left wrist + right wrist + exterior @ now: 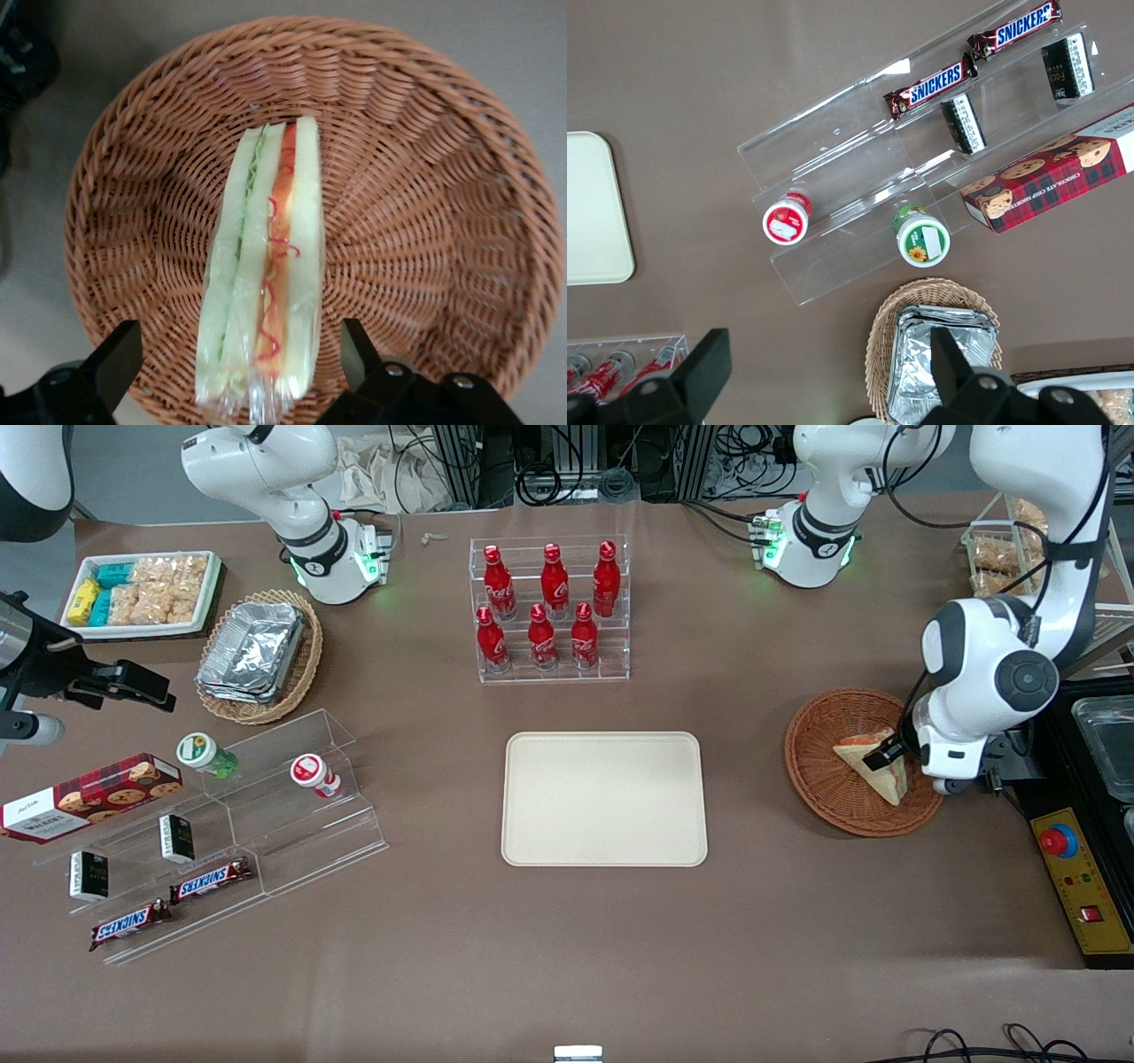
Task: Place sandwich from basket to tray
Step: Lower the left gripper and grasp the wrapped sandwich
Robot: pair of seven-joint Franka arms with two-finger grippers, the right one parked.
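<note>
**Wicker basket holding the sandwich, gripper poised around it**

Reddish-brown wicker is forming the round basket [842,797], which is sitting on the brown table [567,939] toward the working arm's end. Inside it the sandwich [873,766] is lying as a pale wedge, and the wrist view is showing its cut edge [266,283] facing the camera, with green, orange and red filling between white bread under clear wrap.

The gripper [886,755] is hanging low over the basket, right at the sandwich. Its fingers [111,363] are standing spread apart, one on each side of the wedge, with a gap showing between each pad and the wrap, so it is grasping nothing.

The cream tray [605,798] is lying flat near the middle of the table, well apart from the basket and bare on top. A clear rack of red bottles [549,607] is standing farther from the front camera than the tray.
</note>
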